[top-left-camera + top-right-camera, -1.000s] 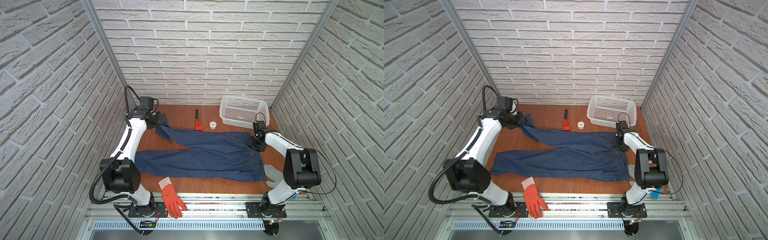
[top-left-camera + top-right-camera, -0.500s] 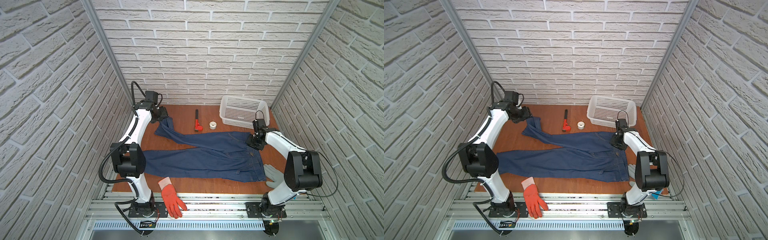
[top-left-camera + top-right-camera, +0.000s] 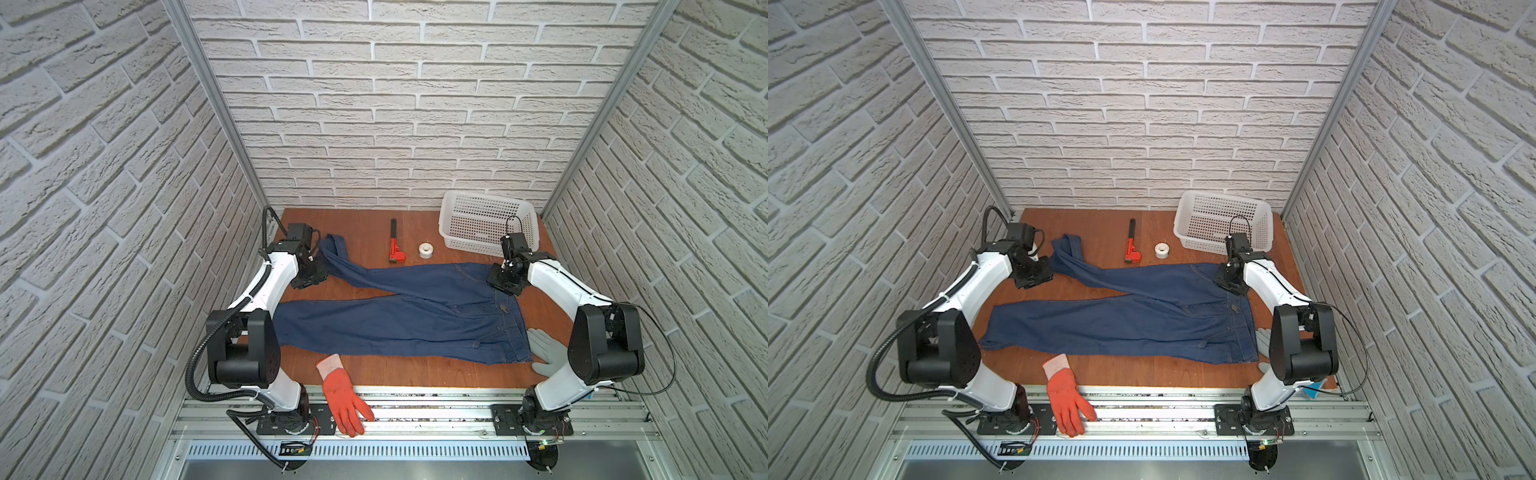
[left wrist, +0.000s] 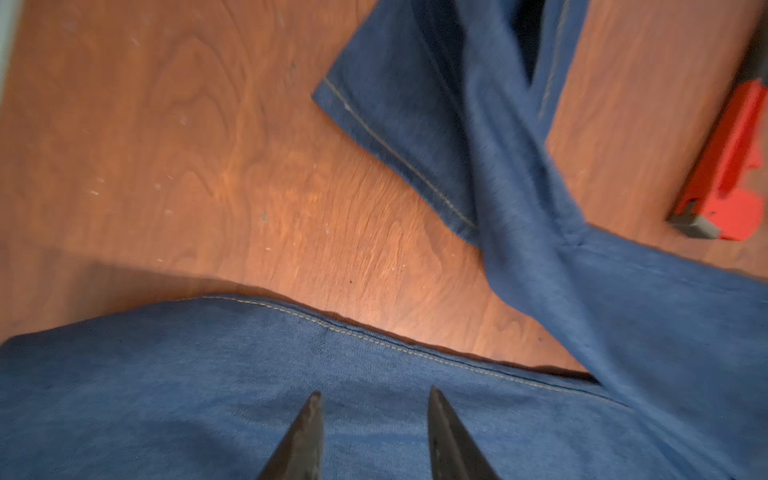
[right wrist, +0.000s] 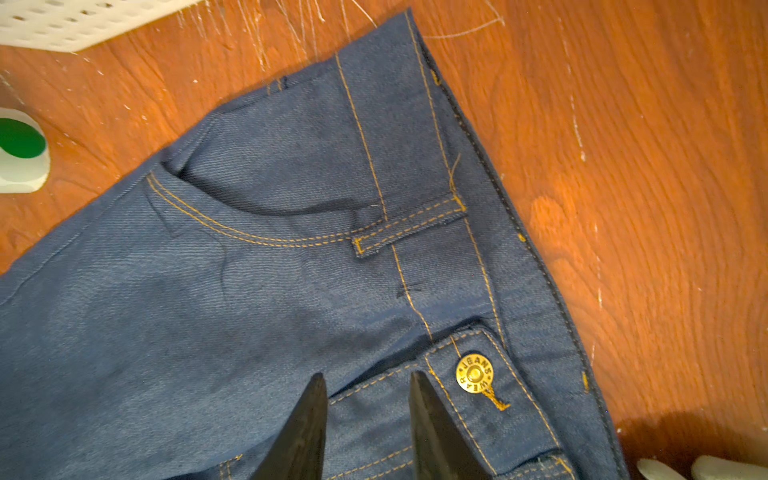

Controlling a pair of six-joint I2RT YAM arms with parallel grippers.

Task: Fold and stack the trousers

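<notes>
**Caller:** Start at the left. What's your left gripper doing?

**Me:** My left gripper (image 3: 309, 276) hangs between nine and ten o'clock on the table (image 3: 436, 370), in the wedge between the two legs of the trousers (image 3: 395, 328). From the wrist, its fingertips (image 4: 307, 436) stand a moderate gap apart with nothing pinched and blue cloth showing behind them. That shot is blurred, but they are clear above the cloth.

**Caller:** And the trousers themselves?

**Me:** They lie spread across the middle, legs toward nine, waist at three. The near leg runs straight. The far leg angles up toward eleven and is twisted over near its hem (image 4: 386, 124). Down at seven, an orange glove (image 3: 343, 395) lies half off the table's edge onto the rail (image 3: 436, 409).

**Caller:** Keep going right.

**Me:** At twelve there's a red wrench (image 3: 395, 249), with a white tape roll (image 3: 425, 250) near it, both apart from the denim. A white basket (image 3: 478, 245) sits at one.

**Caller:** Right side?

**Me:** My right gripper (image 3: 505, 282) sits over the waistband, between two and three. Its fingertips (image 5: 309, 432) are a narrow gap apart with flat denim between them, and the waist button (image 5: 474, 372) is just beside them. At four, a grey glove (image 3: 544, 349) lies just beside the waistband, partly hidden behind my right arm (image 3: 602, 345).
</notes>
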